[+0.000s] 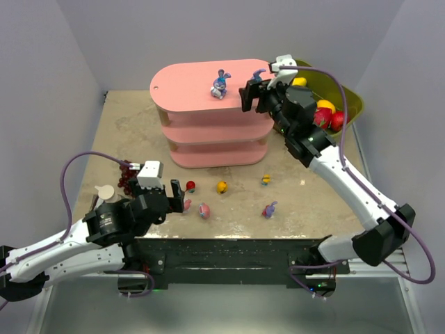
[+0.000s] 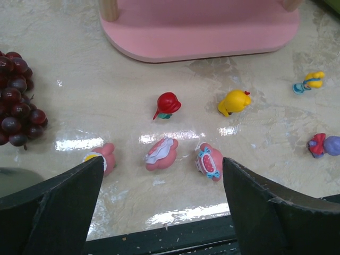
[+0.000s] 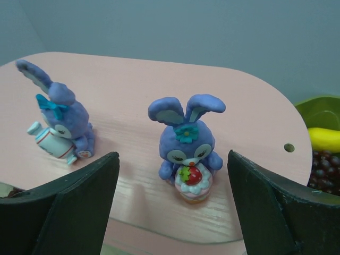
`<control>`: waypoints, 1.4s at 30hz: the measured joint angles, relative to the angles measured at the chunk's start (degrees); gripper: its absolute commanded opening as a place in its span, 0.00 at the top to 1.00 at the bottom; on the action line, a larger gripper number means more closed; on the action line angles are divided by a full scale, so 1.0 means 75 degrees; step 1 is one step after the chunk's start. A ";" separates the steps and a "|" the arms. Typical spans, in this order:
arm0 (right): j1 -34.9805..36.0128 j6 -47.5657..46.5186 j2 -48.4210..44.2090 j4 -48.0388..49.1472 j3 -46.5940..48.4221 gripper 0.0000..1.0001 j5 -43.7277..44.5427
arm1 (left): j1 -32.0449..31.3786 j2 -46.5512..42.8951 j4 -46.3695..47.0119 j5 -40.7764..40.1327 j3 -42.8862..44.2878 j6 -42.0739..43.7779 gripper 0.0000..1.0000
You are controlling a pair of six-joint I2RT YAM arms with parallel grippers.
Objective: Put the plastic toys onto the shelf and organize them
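Observation:
The pink shelf stands at the back of the table. Two purple-blue bunnies are upright on its top board: one with a strawberry cake and one with a teapot. My right gripper is open, its fingers on either side of the cake bunny with gaps on both sides. My left gripper is open well above the table, with three pink-and-white toys lying just ahead of it. A red toy, a yellow toy, a small yellow-blue one and a third bunny lie on the table.
A dark red grape bunch lies left of the left gripper. An olive-green bin with red and yellow fake fruit sits behind the right arm, right of the shelf. The table's front edge is just under the left fingers.

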 measured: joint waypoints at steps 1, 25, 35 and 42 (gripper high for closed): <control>0.0000 -0.0006 -0.0102 -0.0085 0.0032 0.14 -0.0052 | 0.0000 -0.0003 0.0009 0.0003 0.0000 0.0047 0.00; 0.0000 0.2468 -0.4905 -0.3040 -0.3311 0.15 0.1562 | -0.0003 0.3681 0.4948 0.3340 0.0064 0.1851 0.11; 0.0000 0.3013 -0.5721 -0.3920 -0.3640 0.15 0.2326 | -0.0863 0.6237 0.8530 0.4948 0.0146 0.3261 0.16; 0.0000 0.3025 -0.5732 -0.4153 -0.3634 0.15 0.2323 | -0.0892 0.7382 0.9582 0.5021 0.0641 0.3742 0.26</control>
